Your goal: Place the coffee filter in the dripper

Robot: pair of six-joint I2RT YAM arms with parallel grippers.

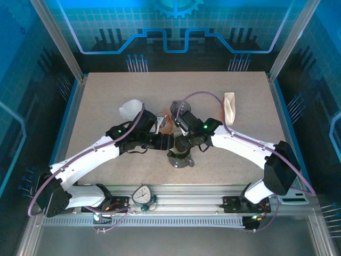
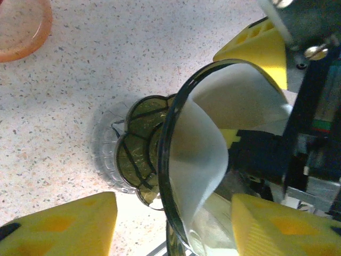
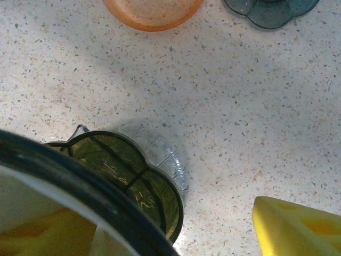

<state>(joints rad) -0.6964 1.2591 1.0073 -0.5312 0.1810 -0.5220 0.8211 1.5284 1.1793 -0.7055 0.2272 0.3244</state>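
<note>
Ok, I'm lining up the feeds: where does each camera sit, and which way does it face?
Top external: above and behind, looking down on the table; left arm and right arm show.
Left wrist: down at dripper and coffee filter; two yellow fingers.
Right wrist: down past the dripper rim; two fingers.
Both wrists share the orange dish.

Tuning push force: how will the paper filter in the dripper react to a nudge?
The filter is probably floppy and very light: thin paper, one edge curling off the dripper wall. A nudge likely crumples or shifts it rather than sliding it. It sits loose, so it could lift out.
</note>
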